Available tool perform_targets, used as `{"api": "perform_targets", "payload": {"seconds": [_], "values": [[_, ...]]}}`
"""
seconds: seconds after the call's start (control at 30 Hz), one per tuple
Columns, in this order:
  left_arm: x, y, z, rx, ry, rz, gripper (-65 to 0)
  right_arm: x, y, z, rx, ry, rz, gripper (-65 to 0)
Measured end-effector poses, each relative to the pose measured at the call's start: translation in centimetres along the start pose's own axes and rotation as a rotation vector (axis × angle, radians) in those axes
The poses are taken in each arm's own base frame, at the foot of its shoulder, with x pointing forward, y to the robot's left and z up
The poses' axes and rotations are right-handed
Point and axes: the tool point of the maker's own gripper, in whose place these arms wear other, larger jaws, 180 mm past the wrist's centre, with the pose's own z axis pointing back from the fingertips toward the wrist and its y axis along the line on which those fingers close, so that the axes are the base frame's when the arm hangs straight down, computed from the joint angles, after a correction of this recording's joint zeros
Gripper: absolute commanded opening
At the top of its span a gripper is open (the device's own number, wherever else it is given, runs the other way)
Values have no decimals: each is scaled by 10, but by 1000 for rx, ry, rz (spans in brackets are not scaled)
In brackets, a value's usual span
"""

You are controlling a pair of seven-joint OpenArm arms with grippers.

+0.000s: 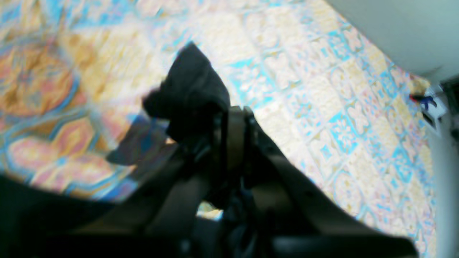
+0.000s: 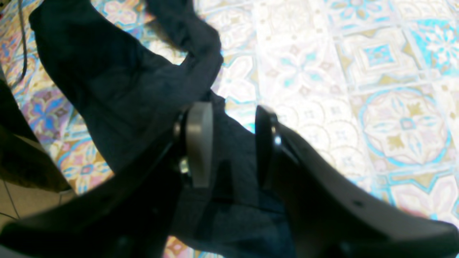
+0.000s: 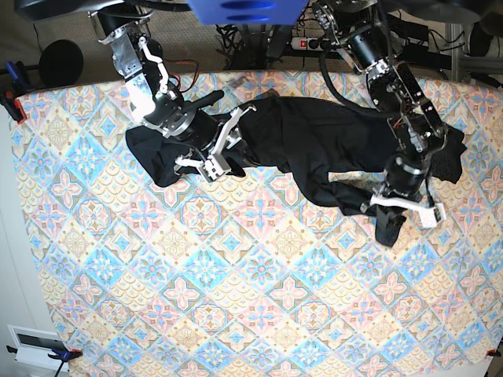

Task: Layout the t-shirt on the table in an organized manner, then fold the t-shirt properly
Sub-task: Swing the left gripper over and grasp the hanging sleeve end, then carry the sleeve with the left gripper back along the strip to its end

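Observation:
The black t-shirt (image 3: pixel 314 141) lies crumpled across the far part of the table (image 3: pixel 236 298), stretching from far left to far right. My left gripper (image 3: pixel 393 210), on the right of the base view, is shut on a bunch of the shirt's cloth (image 1: pixel 193 82) and holds it well above the patterned table (image 1: pixel 322 89). My right gripper (image 3: pixel 208 153) hovers over the shirt's left part. In the right wrist view this gripper (image 2: pixel 233 139) is open, its fingers (image 2: pixel 199 143) standing apart with t-shirt cloth (image 2: pixel 118 89) lying below and between them on the table (image 2: pixel 358 89).
Red and blue clamps (image 3: pixel 12 102) hold the tablecloth at the left edge, and another clamp (image 1: pixel 425 100) shows at the table's edge in the left wrist view. A white box (image 3: pixel 35 342) sits off the near left corner. Cables and a power strip (image 3: pixel 310 39) lie behind the table.

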Motion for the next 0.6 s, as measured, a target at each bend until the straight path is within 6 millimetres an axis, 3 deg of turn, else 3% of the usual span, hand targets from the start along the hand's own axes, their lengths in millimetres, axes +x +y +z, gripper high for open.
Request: {"api": "perform_targets", "payload": {"seconds": [0.33, 0.6], "values": [[10, 40, 21, 45, -33, 53, -650, 0, 0, 0, 0, 1, 0, -457], [9, 49, 31, 66, -32, 31, -650, 0, 0, 0, 0, 0, 0, -457]]}}
